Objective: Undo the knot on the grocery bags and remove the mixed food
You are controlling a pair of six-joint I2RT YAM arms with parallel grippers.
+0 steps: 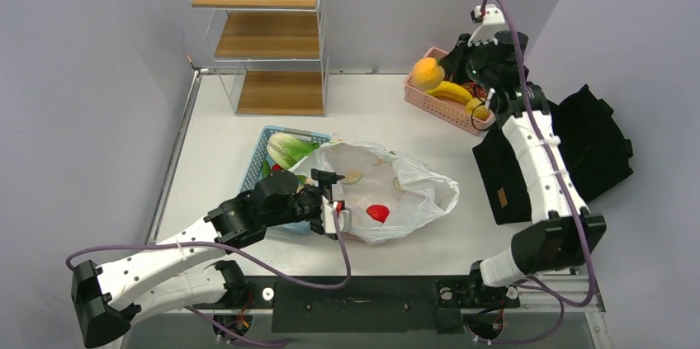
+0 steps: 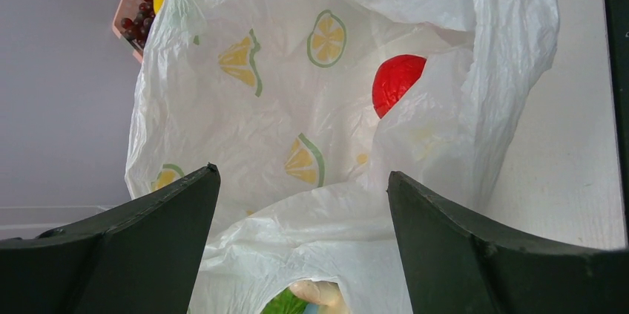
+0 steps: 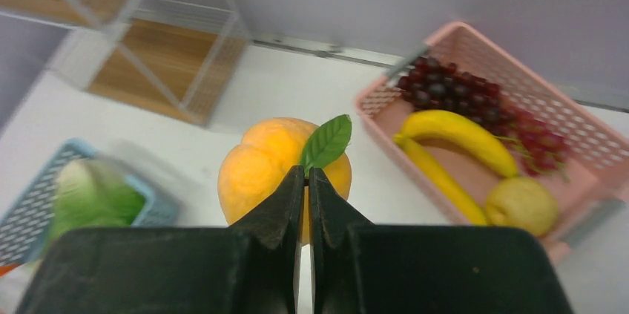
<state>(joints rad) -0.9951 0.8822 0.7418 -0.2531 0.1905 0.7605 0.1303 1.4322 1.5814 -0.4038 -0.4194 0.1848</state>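
White tabletop, grey walls: right gripper (image 3: 306, 173) is pinched tight on the orange fruit (image 3: 259, 165) by its leafy top (thin grip, I'd go slow), pink basket (image 3: 586, 132) off to its right, banana (image 3: 456, 130) and grapes (image 3: 475, 91) crowding it. Meanwhile the left gripper (image 2: 304, 180) gapes wide, gripping nothing, at the grocery bag (image 2: 245, 113), red apple (image 2: 397, 80) inside, ahead.

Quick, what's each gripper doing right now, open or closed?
Left gripper: open, the grocery bag lying between its fingers.
Right gripper: closed, holding the orange fruit by its leaf.
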